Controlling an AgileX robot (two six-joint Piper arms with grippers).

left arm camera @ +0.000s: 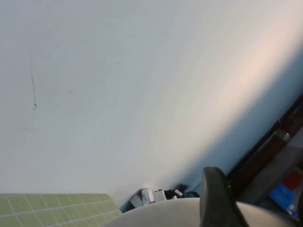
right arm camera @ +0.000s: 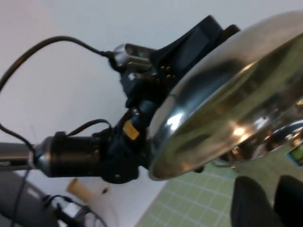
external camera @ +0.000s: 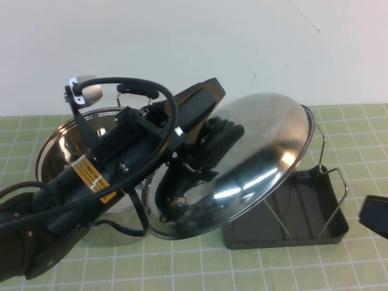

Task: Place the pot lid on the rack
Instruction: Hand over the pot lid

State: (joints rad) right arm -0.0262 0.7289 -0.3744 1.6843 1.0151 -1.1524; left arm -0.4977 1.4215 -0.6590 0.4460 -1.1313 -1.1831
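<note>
The high view looks down from the robot's side at the table [external camera: 364, 267], close over the left arm. The left wrist view faces up past the pot lid [left arm camera: 165, 215] toward the wall. The right wrist view, low beside the table (looking across), shares that lid.

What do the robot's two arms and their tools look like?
The left arm is black and bulky, with a yellow-orange label, looping black cables and a small silver-white camera. Its left tool is black, with ribbed fingers. Of the right arm, only the black right tool shows at the table's right edge.
</note>
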